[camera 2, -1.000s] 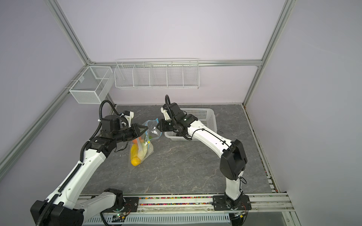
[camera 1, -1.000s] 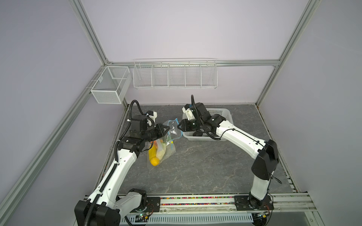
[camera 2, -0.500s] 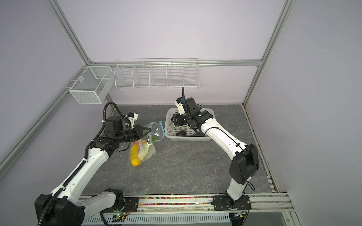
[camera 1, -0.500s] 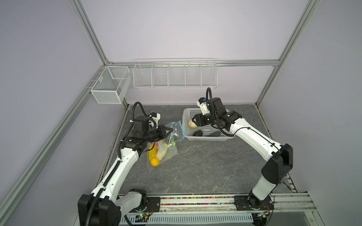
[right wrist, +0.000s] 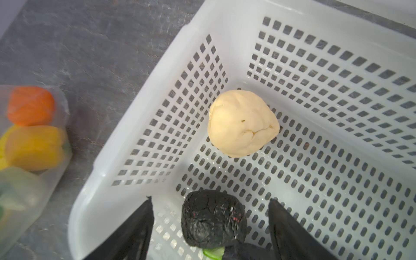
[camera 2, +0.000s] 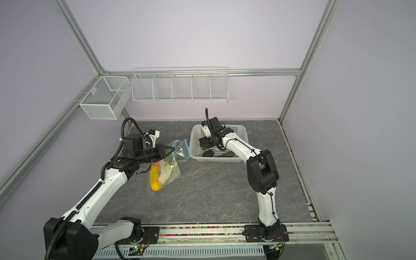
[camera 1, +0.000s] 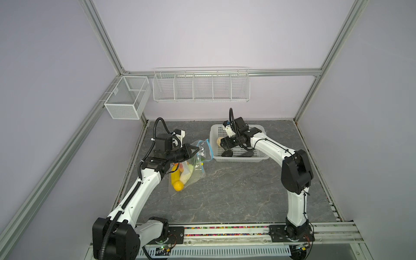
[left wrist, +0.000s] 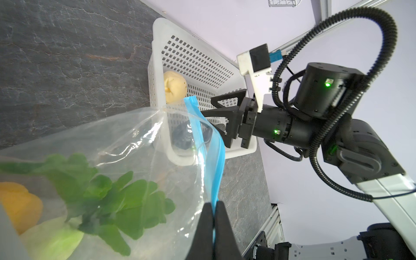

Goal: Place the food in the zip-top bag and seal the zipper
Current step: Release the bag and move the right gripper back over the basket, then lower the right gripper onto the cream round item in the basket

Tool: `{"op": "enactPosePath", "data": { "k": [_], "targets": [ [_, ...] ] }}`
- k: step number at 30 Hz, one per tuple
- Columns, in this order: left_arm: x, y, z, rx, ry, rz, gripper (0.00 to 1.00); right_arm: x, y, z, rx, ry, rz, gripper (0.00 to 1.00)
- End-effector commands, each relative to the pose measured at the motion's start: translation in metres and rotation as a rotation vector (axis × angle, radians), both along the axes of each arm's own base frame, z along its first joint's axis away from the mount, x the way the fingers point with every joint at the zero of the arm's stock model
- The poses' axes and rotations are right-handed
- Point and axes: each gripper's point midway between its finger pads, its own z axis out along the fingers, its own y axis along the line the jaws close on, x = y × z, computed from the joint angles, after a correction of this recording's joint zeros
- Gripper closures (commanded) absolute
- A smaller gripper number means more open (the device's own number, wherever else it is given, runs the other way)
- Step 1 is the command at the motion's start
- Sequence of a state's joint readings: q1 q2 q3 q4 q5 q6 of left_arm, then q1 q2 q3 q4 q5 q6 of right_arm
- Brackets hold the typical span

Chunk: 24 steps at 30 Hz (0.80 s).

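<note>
On the table [camera 1: 236, 191]: grey stone-like top; the basket stands at the far right part, the bag just left of it.
White basket [camera 1: 238, 160]: perforated plastic, standing flat; three pieces of food lie inside.
Zip-top bag [camera 1: 195, 173]: clear plastic; the bottom rests on the table toward the near side, the mouth is lifted and open, just beside the left wall of the basket.
Left gripper [left wrist: 214, 216]: closed; it pinches the mouth edge of the zip-top bag at the blue strip and holds it up.
Right gripper [right wrist: 209, 199]: wide open above the basket floor, one finger on each side of the dark avocado [right wrist: 212, 221], not touching it; it carries nothing.
Food in the bag: greens [left wrist: 108, 191] near the mouth, orange [right wrist: 30, 105], yellow pepper [right wrist: 36, 147], pale green-white piece [camera 1: 188, 174], lemon [camera 1: 178, 186] at the bottom.
Cream-white ball [right wrist: 242, 122]: by the left wall of the basket, apart from the avocado.
Second dark piece [camera 1: 246, 154]: on the basket floor, right of the avocado.
Zipper [left wrist: 195, 126]: light-blue strip, unsealed, curving around the open mouth.
</note>
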State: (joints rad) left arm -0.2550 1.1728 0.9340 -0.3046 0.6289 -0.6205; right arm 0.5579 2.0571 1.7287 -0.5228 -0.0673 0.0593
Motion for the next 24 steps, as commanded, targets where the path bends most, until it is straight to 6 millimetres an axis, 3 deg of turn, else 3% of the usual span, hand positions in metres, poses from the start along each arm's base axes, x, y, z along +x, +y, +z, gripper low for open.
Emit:
{"op": "enactPosePath", "data": {
  "k": [1,12,24],
  "targets": [
    [0.002,0.001,-0.002,-0.001,-0.013,0.002,1.00,0.017,0.005,0.001,-0.006,-0.055,0.031,0.12],
    [0.005,0.000,-0.007,0.011,-0.004,-0.004,1.00,0.052,0.013,-0.045,-0.046,-0.012,0.024,0.00],
    [0.005,0.000,-0.010,0.006,0.000,-0.002,1.00,0.069,0.013,-0.077,-0.093,0.010,0.009,0.03]
  ]
}}
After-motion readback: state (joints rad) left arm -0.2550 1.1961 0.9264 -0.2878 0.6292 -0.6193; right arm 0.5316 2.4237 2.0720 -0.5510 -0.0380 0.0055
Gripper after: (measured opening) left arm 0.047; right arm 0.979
